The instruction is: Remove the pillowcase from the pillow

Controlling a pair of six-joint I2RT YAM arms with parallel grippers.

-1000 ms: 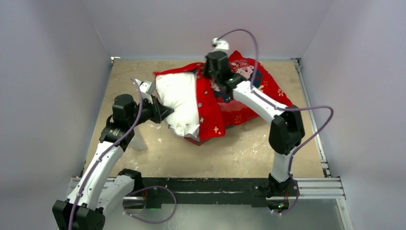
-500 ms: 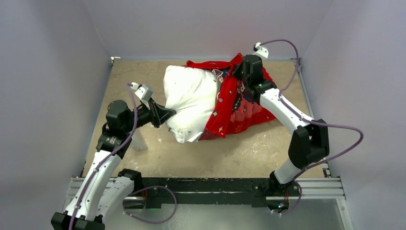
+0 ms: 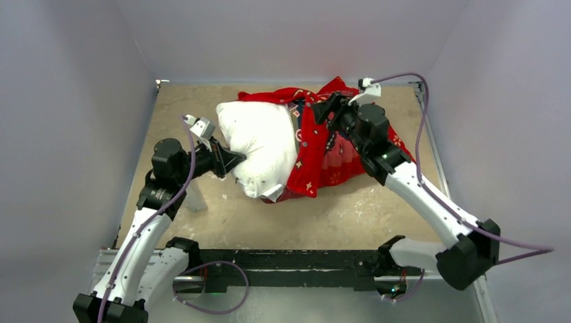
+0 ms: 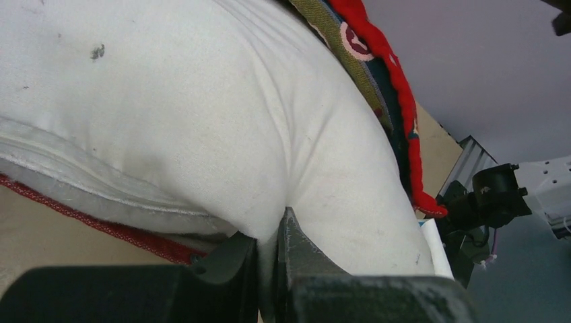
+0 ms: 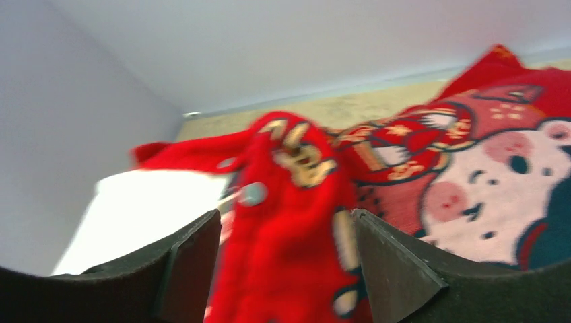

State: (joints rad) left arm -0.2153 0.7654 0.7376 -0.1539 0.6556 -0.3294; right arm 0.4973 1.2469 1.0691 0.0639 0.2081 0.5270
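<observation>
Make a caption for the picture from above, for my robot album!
Left end effector pinches the white pillow; right end effector, open, hovers at the bunched red pillowcase.

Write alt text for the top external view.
A plump white pillow lies half out of a red printed pillowcase on a tan table. The left arm has its jaws on the pillow's left edge; the right arm has its jaws at the bunched red fabric.

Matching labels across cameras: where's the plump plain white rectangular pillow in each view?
Top external: plump white pillow sits centre-left.
Left wrist: it fills most of the frame.
Right wrist: blurred white patch, lower left.
Shared landmark: the bright red printed fabric pillowcase borders the pillow in all three.
</observation>
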